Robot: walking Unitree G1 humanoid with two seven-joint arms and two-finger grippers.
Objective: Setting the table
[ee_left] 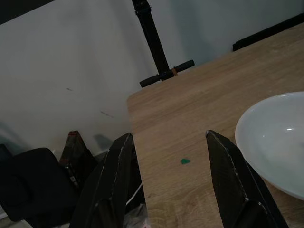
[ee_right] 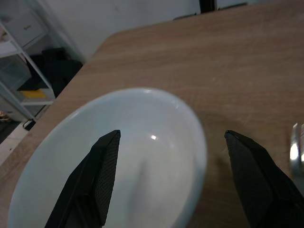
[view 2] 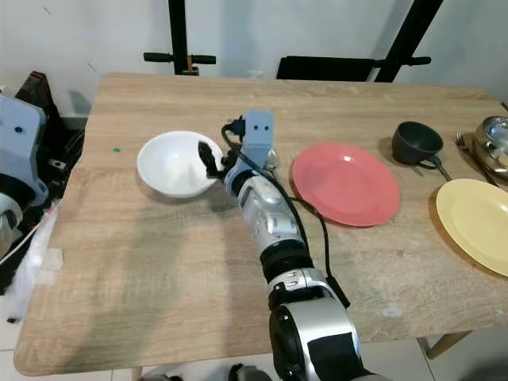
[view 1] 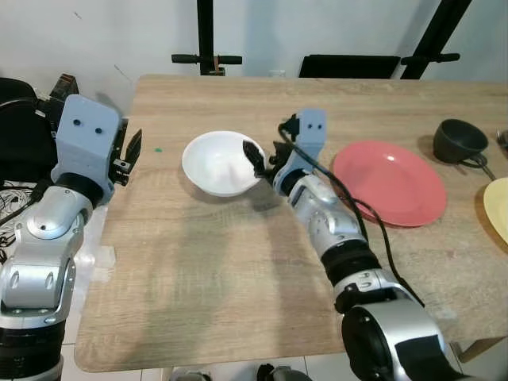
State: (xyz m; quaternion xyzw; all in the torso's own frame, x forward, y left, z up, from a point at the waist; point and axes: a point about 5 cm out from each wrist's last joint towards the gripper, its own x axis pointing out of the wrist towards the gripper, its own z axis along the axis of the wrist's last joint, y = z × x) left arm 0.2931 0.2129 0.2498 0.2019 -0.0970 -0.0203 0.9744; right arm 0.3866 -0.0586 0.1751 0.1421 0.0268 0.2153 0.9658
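A round white ceramic bowl (view 1: 223, 163) sits on the light wooden table (view 1: 238, 262), left of a flat pink plate (view 1: 389, 182). The right gripper (ee_right: 166, 156) straddles the bowl's near-right rim — fingers spread, one inside, one outside. The left gripper (ee_left: 171, 161) hovers at the table's left edge, fingers apart — holding nothing.

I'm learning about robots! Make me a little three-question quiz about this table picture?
1. True or false: the right pincer is open at the rim of the white bowl.
2. Which dish lies nearest the white bowl? A) pink plate B) yellow plate C) black cup
3. Fill in: the left pincer hovers open beside the table's ____ edge.

Key: 1 true; 2 A; 3 left.
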